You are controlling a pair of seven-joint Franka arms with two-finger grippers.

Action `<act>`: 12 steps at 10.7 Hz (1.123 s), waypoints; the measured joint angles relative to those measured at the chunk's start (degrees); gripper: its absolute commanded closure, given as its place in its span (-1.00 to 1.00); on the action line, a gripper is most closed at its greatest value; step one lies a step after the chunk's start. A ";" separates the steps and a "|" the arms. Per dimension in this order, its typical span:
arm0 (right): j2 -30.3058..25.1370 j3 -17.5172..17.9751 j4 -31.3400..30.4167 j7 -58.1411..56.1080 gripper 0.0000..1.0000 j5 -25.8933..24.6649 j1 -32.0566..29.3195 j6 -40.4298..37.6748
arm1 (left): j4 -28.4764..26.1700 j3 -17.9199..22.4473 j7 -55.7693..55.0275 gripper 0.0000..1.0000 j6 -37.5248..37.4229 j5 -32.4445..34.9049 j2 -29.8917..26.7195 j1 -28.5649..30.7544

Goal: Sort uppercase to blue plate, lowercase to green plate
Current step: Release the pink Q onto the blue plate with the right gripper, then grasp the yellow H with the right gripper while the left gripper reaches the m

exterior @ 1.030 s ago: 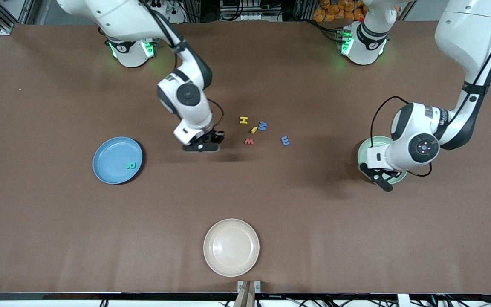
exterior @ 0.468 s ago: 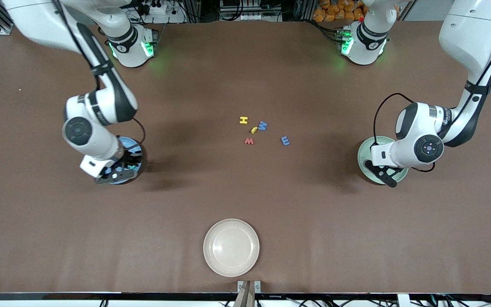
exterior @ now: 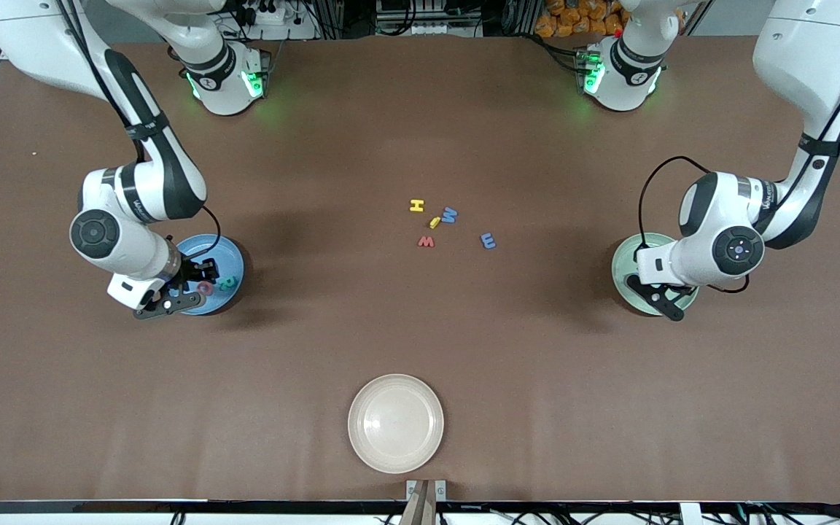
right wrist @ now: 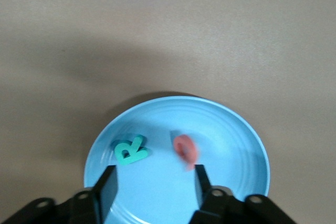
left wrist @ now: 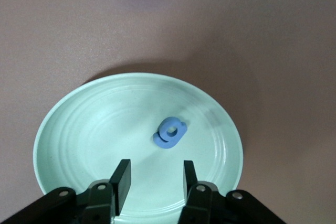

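Right wrist view: red letter (right wrist: pixel 185 151) tilted, blurred, blue plate (right wrist: pixel 231 129).

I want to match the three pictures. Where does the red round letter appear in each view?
Front view: red round letter on the blue plate, beside the teal R, under the right end effector.
Right wrist view: on the plate, blurred, between the open fingers.
Left wrist view: not in it.
Shared landmark: the teal R.
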 measured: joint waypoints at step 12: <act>3.34 1.17 4.40 51.68 -1.00 7.02 39.41 4.99 | 0.02 -6.68 -45.03 -0.01 -1.72 -14.62 -1.62 -9.90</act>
